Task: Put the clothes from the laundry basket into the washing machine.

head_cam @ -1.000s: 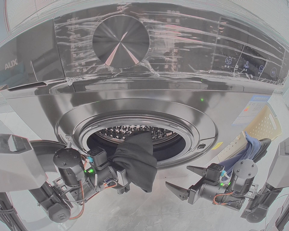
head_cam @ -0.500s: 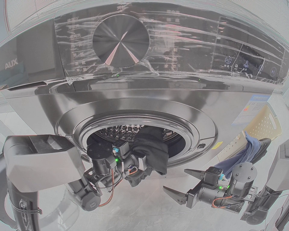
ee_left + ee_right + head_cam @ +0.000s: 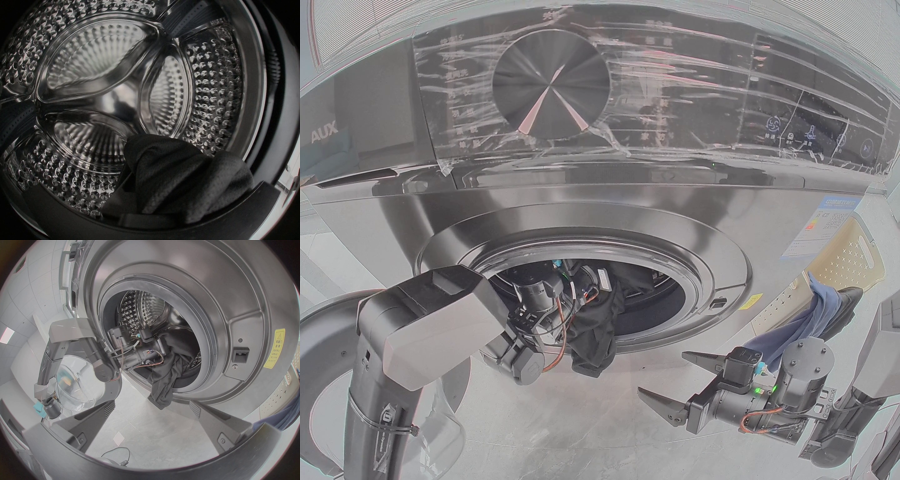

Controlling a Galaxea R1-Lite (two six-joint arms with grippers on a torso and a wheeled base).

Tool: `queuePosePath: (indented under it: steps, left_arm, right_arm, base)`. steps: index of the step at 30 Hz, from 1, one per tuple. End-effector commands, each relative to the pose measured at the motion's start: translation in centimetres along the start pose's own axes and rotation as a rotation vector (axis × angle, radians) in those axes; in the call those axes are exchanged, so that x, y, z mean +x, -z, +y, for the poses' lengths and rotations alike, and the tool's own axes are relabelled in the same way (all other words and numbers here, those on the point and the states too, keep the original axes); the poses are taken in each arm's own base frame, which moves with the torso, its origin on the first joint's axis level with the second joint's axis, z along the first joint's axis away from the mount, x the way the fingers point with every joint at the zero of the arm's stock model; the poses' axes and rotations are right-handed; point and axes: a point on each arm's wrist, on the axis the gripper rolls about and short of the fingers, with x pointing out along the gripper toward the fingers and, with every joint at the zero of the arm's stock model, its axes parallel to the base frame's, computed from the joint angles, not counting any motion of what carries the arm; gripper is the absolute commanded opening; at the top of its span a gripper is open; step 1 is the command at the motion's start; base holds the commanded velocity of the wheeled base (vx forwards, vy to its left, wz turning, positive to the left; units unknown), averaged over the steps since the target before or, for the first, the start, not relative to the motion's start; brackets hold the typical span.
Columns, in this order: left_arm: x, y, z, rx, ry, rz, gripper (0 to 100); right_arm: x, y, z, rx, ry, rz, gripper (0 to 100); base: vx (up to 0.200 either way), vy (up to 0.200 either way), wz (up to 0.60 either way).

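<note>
Head view: the left gripper (image 3: pixel 602 282) is in the mouth of the washing machine (image 3: pixel 675 212), covered by a black garment (image 3: pixel 592 340) that hangs over the rim; whether it grips the cloth I cannot tell. The right gripper (image 3: pixel 662 374) is lower, fingers wide and empty, near the laundry basket (image 3: pixel 853 253). Left wrist view: the garment lies at the front of the drum (image 3: pixel 93 62). Right wrist view: a yellow label (image 3: pixel 275 347), unreadable, is beside the opening
</note>
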Motion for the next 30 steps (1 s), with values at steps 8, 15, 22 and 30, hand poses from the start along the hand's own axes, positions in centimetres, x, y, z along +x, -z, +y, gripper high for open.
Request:
queuePosePath:
  steps: [8,15,22,30]
  left_arm:
    - [5.5,-0.7,4.0,0.013,-0.117,-0.054,0]
    - [5.9,-1.3,4.3,0.009,-0.141,-0.056,0]
    - [4.5,-1.8,3.5,-0.028,-0.154,0.010,100]
    - [0.6,-0.7,1.7,-0.045,-0.150,0.267,100]
  right_arm:
    - [0.0,0.0,0.2,-0.002,-0.006,0.000,100]
    - [0.0,0.1,0.2,-0.002,-0.005,0.002,100]
    - [0.0,0.0,0.2,-0.003,-0.006,-0.001,100]
    - [0.0,0.0,0.2,-0.003,-0.007,-0.001,100]
  base:
    - [0.000,0.000,0.00]
    - [0.000,0.000,0.00]
    - [0.000,0.000,0.00]
    - [0.000,0.000,0.00]
